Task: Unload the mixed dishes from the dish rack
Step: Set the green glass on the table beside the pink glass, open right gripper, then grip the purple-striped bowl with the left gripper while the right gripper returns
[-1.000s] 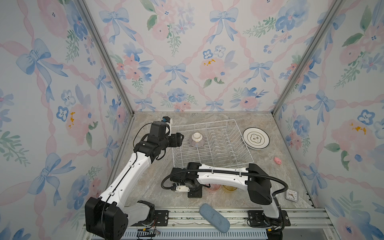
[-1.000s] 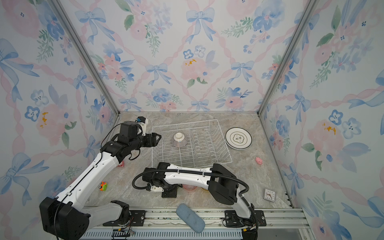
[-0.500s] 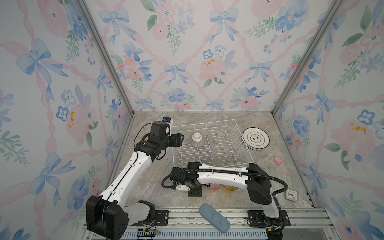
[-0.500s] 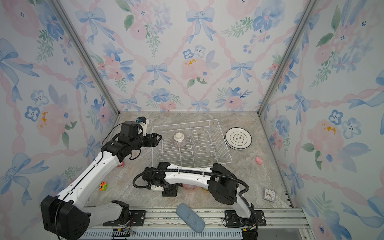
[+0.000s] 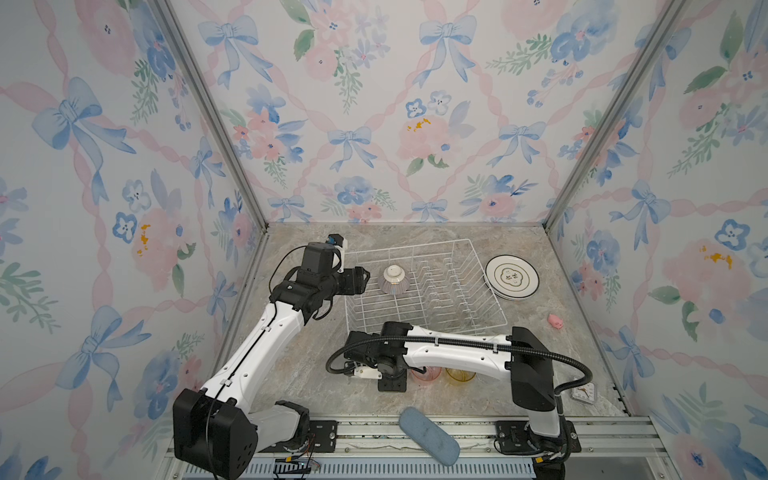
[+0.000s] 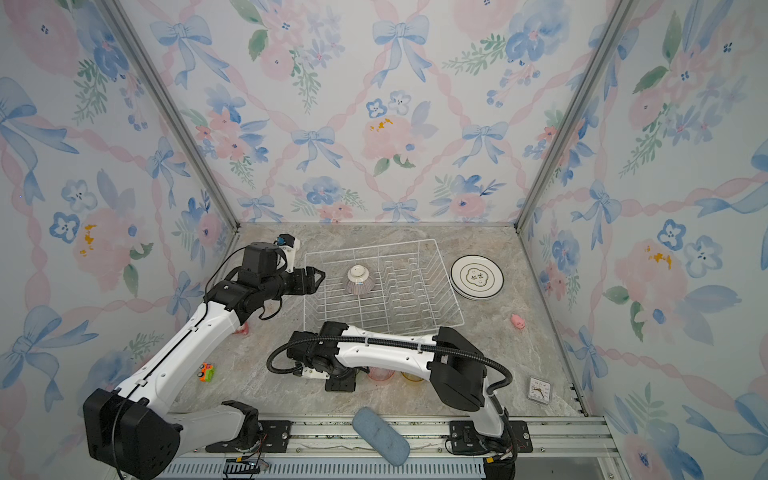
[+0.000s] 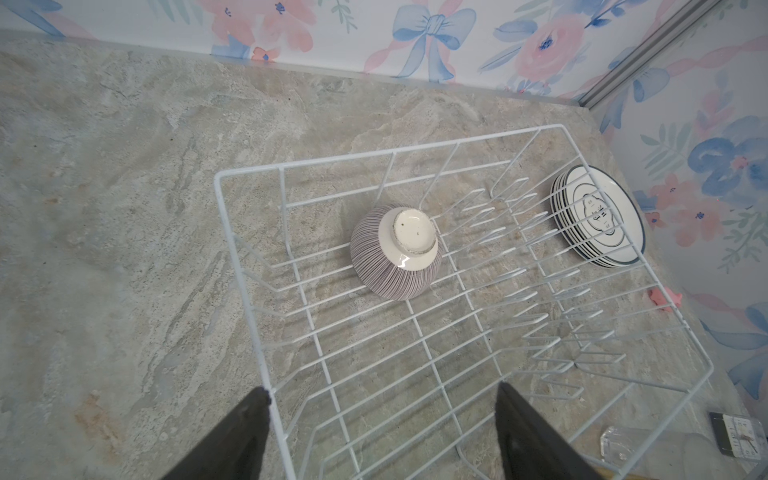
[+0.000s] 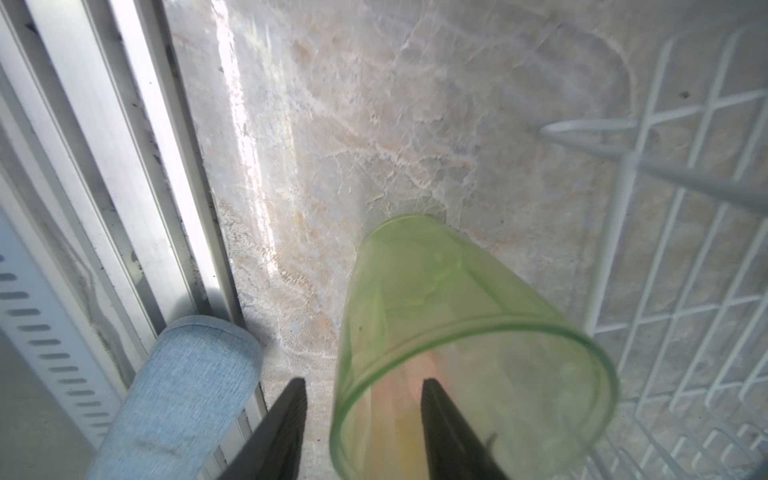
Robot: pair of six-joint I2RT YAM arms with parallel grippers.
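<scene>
Bow-and-flower wallpaper (image 5: pixel 374 124) walls in a marbled stone desk (image 5: pixel 307 374). At the left, the left claw (image 7: pixel 384 395) hovers spread wide at the white wire dish rack (image 5: pixel 409 246) rim. A striped bowl (image 5: pixel 393 279) sits upturned inside the rack. In front, the right claw (image 8: pixel 363 384), released, straddles the wall of the green tumbler (image 8: pixel 436 311), which stands on the desk. The stacked plates (image 5: pixel 512 276) lie on the desk, right of the rack.

No text can be read. A dark emblem (image 7: pixel 598 214) with small characters is printed at the centre of the top plate (image 7: pixel 597 222), just beside the dish rack (image 7: pixel 395 353); it is too small to be deciphered.
</scene>
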